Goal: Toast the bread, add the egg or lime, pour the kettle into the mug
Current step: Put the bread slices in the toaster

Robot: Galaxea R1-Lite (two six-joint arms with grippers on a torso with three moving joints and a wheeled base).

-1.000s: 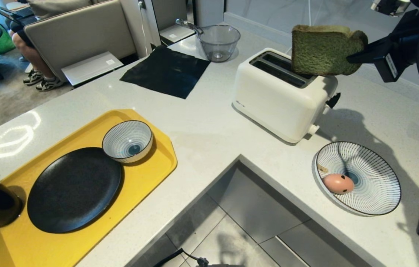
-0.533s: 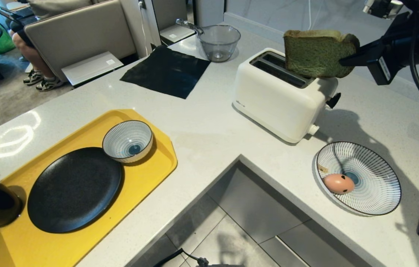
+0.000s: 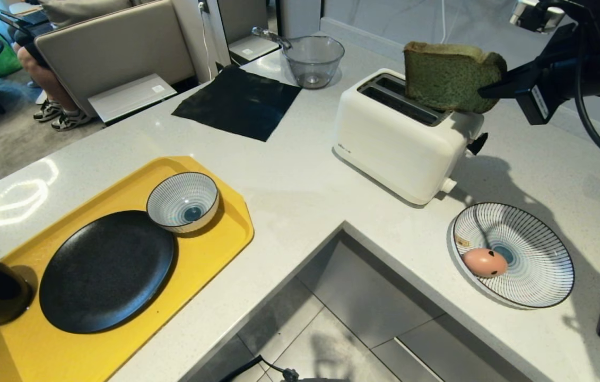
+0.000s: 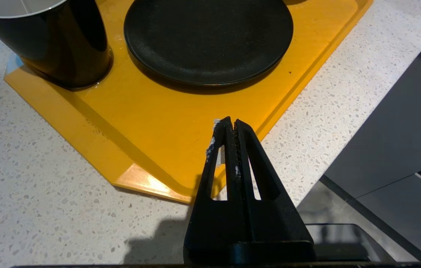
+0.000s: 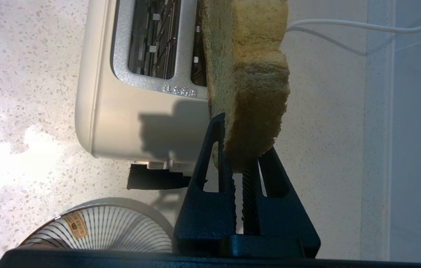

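The right gripper pinches the thick green-crumbed bread slice upright over the white two-slot toaster, having carried it leftward since before. The pinkish egg lies in the striped plate. The left gripper, jaws closed and empty, hangs over the yellow tray.

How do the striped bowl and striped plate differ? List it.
The bowl is small and deep; the plate is wide and shallow. The bowl sits on the yellow tray, the plate on the bare counter. The bowl is empty; the plate holds the egg. Both share blue-and-white radial stripes.
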